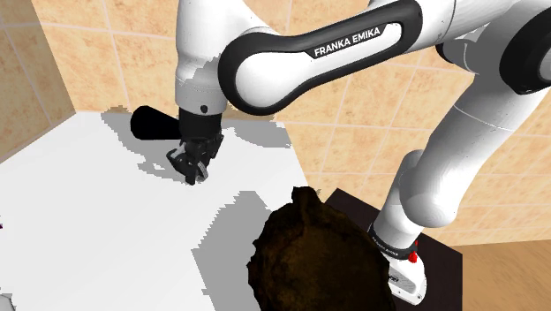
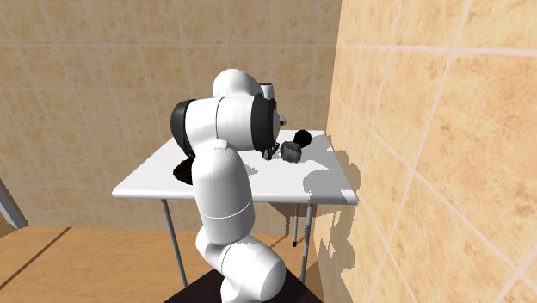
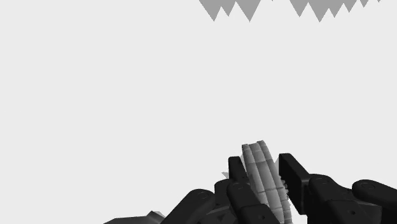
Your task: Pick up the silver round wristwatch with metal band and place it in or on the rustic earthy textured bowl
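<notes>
My black gripper (image 1: 192,168) hangs over the far part of the white table (image 1: 97,221) and is shut on the grey ribbed wristwatch (image 3: 257,159). In the wrist view the watch's band stands edge-on, and the gripper (image 3: 263,170) clasps it between both fingers. In the second exterior view the watch (image 2: 293,151) shows as a grey lump just past the hand. The dark brown rough bowl (image 1: 309,256) sits at the table's near edge, on the shoulder view's lower right, well apart from the gripper. In the second exterior view the arm hides most of the bowl (image 2: 183,172).
A black rounded object (image 1: 157,124) lies on the table just beyond the gripper, close to the tiled wall (image 1: 115,53). The table (image 2: 155,176) stands on thin legs against a tiled wall (image 2: 430,155). The dark stand (image 1: 441,256) is at the lower right.
</notes>
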Motion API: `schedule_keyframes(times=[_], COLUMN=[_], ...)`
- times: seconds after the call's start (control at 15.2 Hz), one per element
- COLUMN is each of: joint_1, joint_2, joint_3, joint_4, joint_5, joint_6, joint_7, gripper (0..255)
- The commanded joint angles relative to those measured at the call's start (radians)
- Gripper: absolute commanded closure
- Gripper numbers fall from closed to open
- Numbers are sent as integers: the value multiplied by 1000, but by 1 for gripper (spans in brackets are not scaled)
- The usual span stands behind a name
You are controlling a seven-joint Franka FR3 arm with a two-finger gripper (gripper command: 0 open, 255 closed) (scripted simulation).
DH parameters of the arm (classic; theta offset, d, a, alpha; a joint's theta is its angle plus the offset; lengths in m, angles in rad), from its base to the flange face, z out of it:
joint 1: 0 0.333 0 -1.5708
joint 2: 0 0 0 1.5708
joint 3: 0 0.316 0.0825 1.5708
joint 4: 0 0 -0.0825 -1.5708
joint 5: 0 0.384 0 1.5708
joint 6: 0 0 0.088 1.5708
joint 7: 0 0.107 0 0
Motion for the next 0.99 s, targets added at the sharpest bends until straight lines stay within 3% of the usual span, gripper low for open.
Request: schedule_keyframes(times=[0.0, 0.2, 0.92], joint_1=[0, 0, -3], joint_2=[0, 0, -25], joint_3=[0, 0, -9], joint_4=[0, 0, 124], joint_5=[0, 0, 11], joint_6=[0, 0, -147], joint_7=[0, 0, -10], gripper=[255, 255, 255])
